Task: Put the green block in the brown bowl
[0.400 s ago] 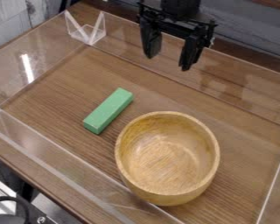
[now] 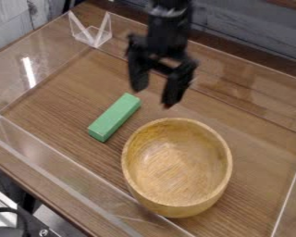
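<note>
The green block (image 2: 115,118) lies flat on the wooden table, left of centre, its long side running diagonally. The brown bowl (image 2: 177,167) stands upright and empty at the lower right of the block, close beside it. My gripper (image 2: 154,90) hangs pointing down just above and to the right of the block's far end, behind the bowl's rim. Its dark fingers (image 2: 174,93) stand apart, open, with nothing between them.
A clear plastic wall (image 2: 64,190) fences the table on the near and left sides. A small clear plastic stand (image 2: 92,30) sits at the back left corner. The wooden table (image 2: 255,106) stretches to the right of the gripper.
The gripper has moved down and toward the left, from the back of the table to a spot close above the block's far end. Block and bowl have stayed put.
</note>
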`<state>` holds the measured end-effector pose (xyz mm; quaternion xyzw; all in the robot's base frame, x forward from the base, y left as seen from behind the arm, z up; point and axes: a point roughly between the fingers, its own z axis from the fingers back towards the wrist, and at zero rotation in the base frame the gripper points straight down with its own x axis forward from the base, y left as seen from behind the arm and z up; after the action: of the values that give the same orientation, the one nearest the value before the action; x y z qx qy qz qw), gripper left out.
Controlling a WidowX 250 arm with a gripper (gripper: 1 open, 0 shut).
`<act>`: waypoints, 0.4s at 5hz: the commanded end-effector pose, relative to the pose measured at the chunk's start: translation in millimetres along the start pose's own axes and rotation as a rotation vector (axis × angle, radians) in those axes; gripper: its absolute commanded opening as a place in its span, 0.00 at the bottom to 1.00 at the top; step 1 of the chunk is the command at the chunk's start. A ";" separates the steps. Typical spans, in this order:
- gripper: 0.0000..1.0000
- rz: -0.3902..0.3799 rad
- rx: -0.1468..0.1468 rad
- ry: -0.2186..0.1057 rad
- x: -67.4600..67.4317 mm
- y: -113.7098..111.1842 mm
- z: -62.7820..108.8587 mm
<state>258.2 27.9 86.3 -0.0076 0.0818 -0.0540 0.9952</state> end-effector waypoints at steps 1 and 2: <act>1.00 -0.115 0.036 -0.105 -23.4 15.5 9.2; 1.00 -0.173 0.055 -0.137 -36.7 23.0 3.6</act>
<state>221.3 52.0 85.1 -0.0012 0.0330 -0.1405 0.9895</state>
